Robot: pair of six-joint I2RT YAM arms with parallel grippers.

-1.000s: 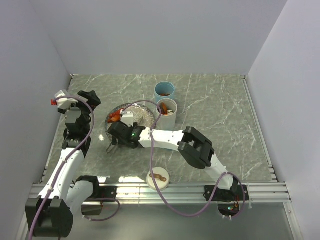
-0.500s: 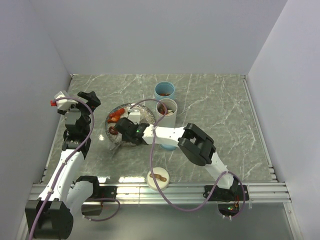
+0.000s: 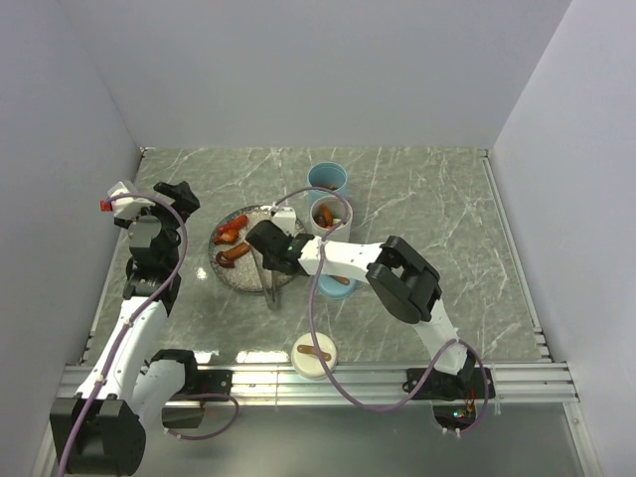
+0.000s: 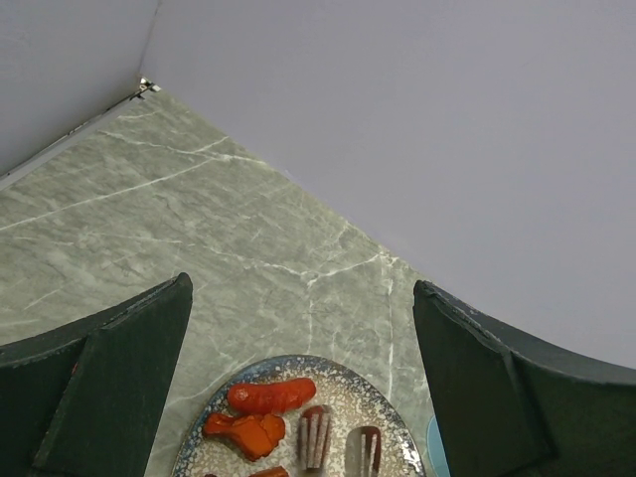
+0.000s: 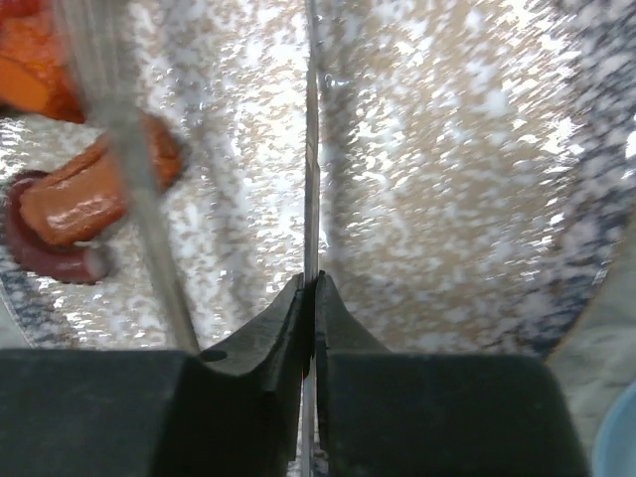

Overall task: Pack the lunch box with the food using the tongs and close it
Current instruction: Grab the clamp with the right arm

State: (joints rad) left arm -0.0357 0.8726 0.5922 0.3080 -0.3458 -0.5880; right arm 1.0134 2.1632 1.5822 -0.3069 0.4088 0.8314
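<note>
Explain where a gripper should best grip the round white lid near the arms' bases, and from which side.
Grip the brown strip handle on the lid, coming straight down from above. It lies flat, its rim low against the table, so the narrow strip on top is probably the easiest pinch.

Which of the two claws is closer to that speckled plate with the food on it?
Right. The right claw sits directly over the plate, shut on the tongs. The left claw hangs open off to the plate's left, not over it.
</note>
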